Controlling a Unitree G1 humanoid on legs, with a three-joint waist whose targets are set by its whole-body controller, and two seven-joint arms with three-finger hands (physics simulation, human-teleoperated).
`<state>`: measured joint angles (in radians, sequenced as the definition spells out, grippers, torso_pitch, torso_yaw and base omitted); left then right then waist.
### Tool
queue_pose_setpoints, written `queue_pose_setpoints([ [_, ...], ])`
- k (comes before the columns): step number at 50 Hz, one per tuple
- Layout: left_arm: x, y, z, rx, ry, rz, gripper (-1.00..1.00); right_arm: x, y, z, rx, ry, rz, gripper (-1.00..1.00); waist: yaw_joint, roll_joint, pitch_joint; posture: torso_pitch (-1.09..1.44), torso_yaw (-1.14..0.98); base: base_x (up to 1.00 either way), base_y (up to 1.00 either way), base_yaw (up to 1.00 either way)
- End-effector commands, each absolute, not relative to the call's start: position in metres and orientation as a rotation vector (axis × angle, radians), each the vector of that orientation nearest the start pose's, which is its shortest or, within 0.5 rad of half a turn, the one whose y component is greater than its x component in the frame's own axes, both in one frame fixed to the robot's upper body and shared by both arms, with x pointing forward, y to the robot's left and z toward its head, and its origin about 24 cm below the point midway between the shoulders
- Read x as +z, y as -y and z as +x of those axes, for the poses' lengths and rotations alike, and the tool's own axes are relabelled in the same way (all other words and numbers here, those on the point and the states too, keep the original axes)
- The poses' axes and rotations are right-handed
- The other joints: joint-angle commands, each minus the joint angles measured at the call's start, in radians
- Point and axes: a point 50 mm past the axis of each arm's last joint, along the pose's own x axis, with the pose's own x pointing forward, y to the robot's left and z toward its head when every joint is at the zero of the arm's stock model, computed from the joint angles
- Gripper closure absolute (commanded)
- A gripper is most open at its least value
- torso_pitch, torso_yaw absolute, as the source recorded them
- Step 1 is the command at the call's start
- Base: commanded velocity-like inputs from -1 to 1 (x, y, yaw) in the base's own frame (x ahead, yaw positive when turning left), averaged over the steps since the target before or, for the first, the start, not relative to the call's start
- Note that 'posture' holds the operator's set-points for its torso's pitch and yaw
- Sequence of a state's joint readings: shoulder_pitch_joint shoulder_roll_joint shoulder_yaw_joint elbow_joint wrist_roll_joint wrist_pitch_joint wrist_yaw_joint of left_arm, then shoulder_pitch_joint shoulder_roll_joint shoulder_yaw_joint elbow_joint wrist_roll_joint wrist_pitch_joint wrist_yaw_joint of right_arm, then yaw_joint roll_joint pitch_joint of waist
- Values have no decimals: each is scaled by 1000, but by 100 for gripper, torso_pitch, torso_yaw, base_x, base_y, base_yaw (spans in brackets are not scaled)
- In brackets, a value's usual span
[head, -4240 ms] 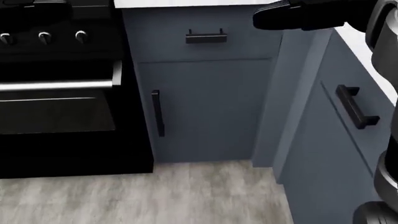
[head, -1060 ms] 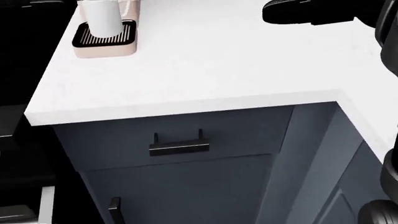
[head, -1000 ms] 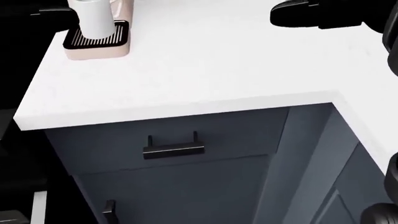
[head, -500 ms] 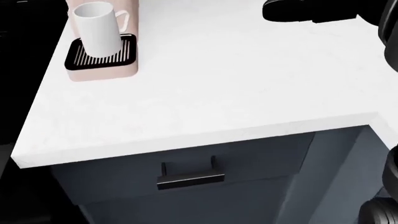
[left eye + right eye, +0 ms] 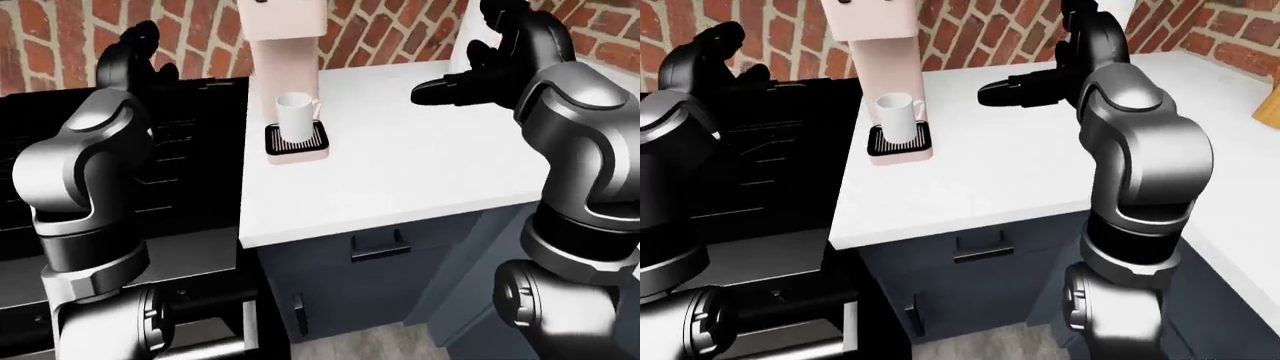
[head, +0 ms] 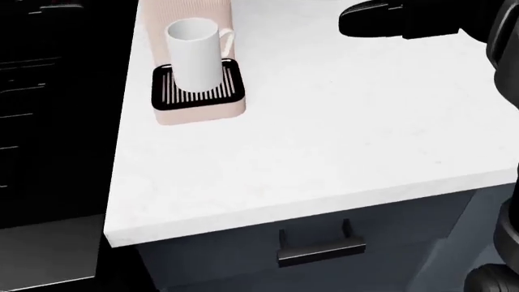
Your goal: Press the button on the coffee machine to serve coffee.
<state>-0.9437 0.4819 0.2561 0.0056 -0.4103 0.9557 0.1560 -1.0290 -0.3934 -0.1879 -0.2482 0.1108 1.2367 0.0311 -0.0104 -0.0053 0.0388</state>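
The pale pink coffee machine stands at the left end of the white counter, against the brick wall. A white mug sits upright on its black-slatted drip tray. Small dark dots that may be its buttons show at the top edge of the right-eye view. My right hand hovers open, fingers stretched flat and pointing left, above the counter to the right of the machine and clear of it. My left hand is raised over the stove, left of the machine, empty with loose fingers.
A black stove adjoins the counter on the left. Dark blue cabinets with a black drawer handle run under the counter. The counter turns a corner at the right, where a wooden object stands at the edge of the right-eye view.
The whole head view has shifted: the counter, machine and mug now lie lower and further right, and the cabinet fronts have mostly dropped out of view. The right hand keeps its place at top right.
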Motion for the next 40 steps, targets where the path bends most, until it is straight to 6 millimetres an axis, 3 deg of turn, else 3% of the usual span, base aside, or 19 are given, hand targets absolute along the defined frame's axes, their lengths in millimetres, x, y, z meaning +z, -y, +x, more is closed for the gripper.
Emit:
queue_pose_setpoints([
  [1,303,-220,339,114,144,-45,-100,324,184,315,-62,145,-151,-100,-2,2,-21,0,0,4,38,0],
  [5,301,-221,339,115,143,-44,-100,322,183,316,-58,145,-150,-100,4,-65,-30,0,0,10,30,0],
  [6,300,-221,338,115,142,-44,-100,320,183,317,-57,142,-150,-100,-4,-16,-21,0,0,17,11,0],
  [8,300,-222,339,116,141,-43,-100,320,183,317,-57,141,-150,-100,5,-20,-16,0,0,19,2,0],
  [10,300,-221,339,116,141,-44,-100,319,183,317,-57,141,-148,-100,6,5,-22,0,0,19,0,0],
  [13,299,-221,340,115,141,-43,-100,319,183,317,-55,142,-150,-100,-1,73,-17,0,0,21,0,0],
  [16,301,-220,338,116,142,-44,-100,320,183,317,-52,144,-152,-100,-2,83,-3,0,0,31,0,0],
  [22,300,-220,337,116,141,-45,-100,316,183,319,-59,133,-151,-100,10,34,6,0,0,15,0,0],
  [25,298,-220,338,115,139,-44,-100,313,184,320,-63,126,-147,-100,22,-37,-3,0,0,0,0,0],
  [26,298,-220,338,114,139,-44,-100,312,184,320,-64,125,-146,-100,23,3,6,0,0,0,0,0],
  [29,295,-219,340,110,137,-41,-100,310,181,320,-49,122,-144,-100,20,9,-42,0,0,8,-17,0],
  [31,296,-218,339,109,137,-40,-100,312,181,319,-53,129,-142,-100,14,43,11,0,0,33,-32,0],
  [32,295,-218,339,109,137,-40,-100,312,182,319,-55,129,-143,-100,9,52,3,0,0,20,0,0],
  [33,295,-218,339,108,137,-40,-100,311,182,319,-56,129,-143,-100,11,30,-19,0,0,14,0,0],
  [34,295,-217,338,108,135,-40,-100,310,182,319,-57,127,-141,-100,16,3,-8,0,0,5,0,0],
  [35,296,-217,338,107,135,-39,-100,309,181,319,-56,127,-142,-100,14,-20,-24,0,0,3,0,0],
  [38,295,-218,337,108,134,-39,-100,310,180,318,-52,131,-140,-100,25,-15,-9,0,0,4,0,0],
  [39,294,-219,338,109,134,-41,-100,310,179,319,-49,135,-143,-100,23,-23,-42,0,0,27,0,0],
  [40,293,-219,339,109,134,-40,-100,310,179,319,-46,139,-148,-100,19,-29,-18,0,0,57,-19,0],
])
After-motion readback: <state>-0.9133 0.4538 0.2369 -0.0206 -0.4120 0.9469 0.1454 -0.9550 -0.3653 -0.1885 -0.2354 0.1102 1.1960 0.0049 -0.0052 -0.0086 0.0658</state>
